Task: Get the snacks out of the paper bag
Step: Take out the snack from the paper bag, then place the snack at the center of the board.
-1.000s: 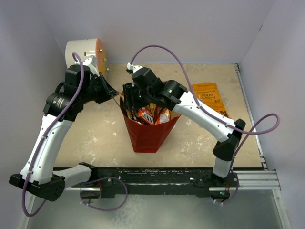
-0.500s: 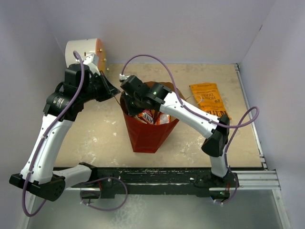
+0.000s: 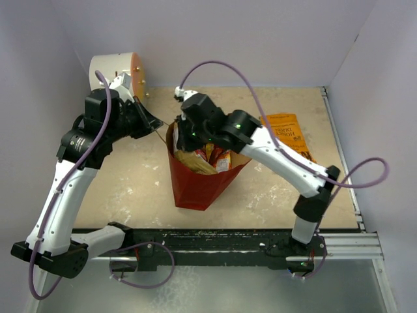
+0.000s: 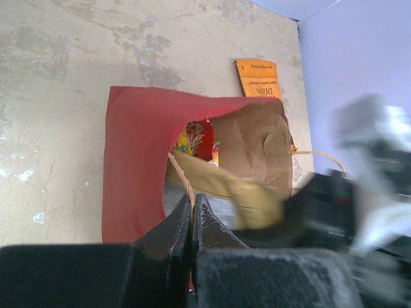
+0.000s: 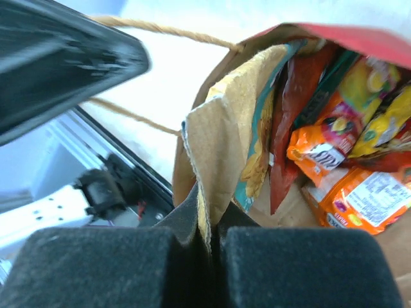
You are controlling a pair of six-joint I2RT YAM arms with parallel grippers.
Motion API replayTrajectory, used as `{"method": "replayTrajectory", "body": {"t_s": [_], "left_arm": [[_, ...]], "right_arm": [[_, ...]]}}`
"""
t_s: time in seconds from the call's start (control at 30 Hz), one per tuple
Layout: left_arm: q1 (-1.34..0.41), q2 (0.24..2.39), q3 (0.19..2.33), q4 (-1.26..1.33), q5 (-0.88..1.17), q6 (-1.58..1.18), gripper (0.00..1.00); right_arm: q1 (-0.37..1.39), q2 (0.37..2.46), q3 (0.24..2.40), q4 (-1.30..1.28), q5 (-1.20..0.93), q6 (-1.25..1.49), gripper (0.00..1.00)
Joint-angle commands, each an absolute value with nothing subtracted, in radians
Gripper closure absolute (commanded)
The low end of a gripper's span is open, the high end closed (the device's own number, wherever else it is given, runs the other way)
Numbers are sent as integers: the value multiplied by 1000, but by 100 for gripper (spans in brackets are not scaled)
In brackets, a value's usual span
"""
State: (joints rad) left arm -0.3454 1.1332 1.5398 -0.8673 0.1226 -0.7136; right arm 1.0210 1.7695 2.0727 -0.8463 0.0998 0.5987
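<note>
Where both arms rise from the black rail [image 3: 215,238] at the near edge, the paper bag [image 3: 194,186] stands just beyond on the mottled beige table [image 3: 130,176]. It is smooth red card outside and creased brown kraft inside, tapering to a narrow base, with its mouth open upward.

The left gripper [image 4: 191,213] has its dark jaws pressed together on a thin, twisted tan string handle [image 4: 182,178] at the bag's left rim. The right gripper [image 5: 207,234] reaches into the mouth from the right side. Its padded black jaws are pinched closed on the edge of a crinkly tan-gold packet [image 5: 221,138], which juts above the rim.

Deeper inside the bag lie a glossy dark red packet [image 5: 289,122] and bright orange packets [image 5: 356,199] with white printed labels, bunched together with yellow ones; their print is too blurred to read.

Farther back on the right, well apart from the bag, a flat orange packet [image 3: 287,134] lies on the table. At the far left corner stands a white cylinder [image 3: 111,68] with an orange face.
</note>
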Motion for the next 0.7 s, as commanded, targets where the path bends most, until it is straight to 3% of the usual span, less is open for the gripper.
{"method": "replayTrajectory", "body": {"t_s": [0.0,0.4,0.67], "left_arm": [[-341,1094,1553,-806,78,-722,100],[-341,1094,1564,-836,51,-716,100],[-341,1107,1559,-840,60,-715,100]], "right_arm": [[1024,1555,2046,-578,202,628,100],[1023,1230,1927,-255,501,451,100],[1024,1092,1881,-128,885,196,100]]}}
